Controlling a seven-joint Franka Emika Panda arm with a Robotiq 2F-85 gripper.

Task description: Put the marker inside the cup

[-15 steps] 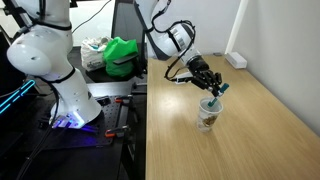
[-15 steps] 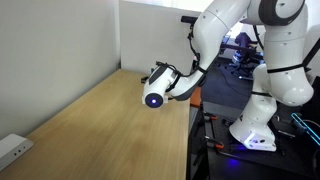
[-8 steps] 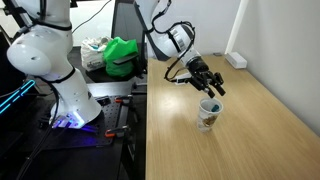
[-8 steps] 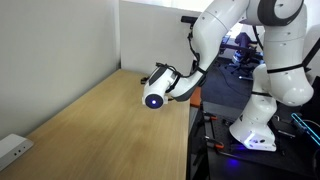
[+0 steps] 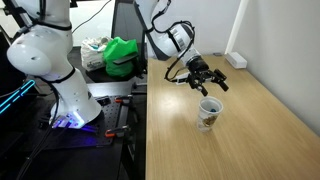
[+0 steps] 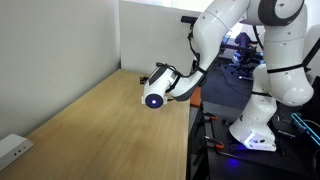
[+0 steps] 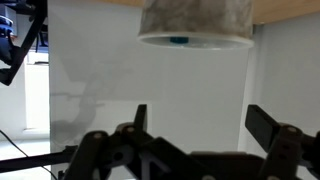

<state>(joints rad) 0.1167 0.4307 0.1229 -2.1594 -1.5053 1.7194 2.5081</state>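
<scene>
In an exterior view the white paper cup (image 5: 208, 113) stands upright on the wooden table (image 5: 250, 120). My gripper (image 5: 212, 84) hangs just above and behind its rim, open and empty. The wrist view is upside down. There the cup (image 7: 195, 20) sits at the top edge, and a teal bit of the marker (image 7: 178, 41) shows inside its mouth. The two dark fingers of the gripper (image 7: 200, 112) stand wide apart with nothing between them. In the exterior view from the opposite side, the arm's wrist (image 6: 155, 96) hides the cup and the jaws.
A white power strip (image 5: 236, 60) lies at the table's far edge by the wall and shows again (image 6: 12, 149) near the front corner. A green object (image 5: 122, 52) and the arm's white base (image 5: 55, 60) stand off the table's side.
The jaws went from shut on the marker to wide open. The marker dropped into the cup, and the gripper stayed almost still above the rim.
</scene>
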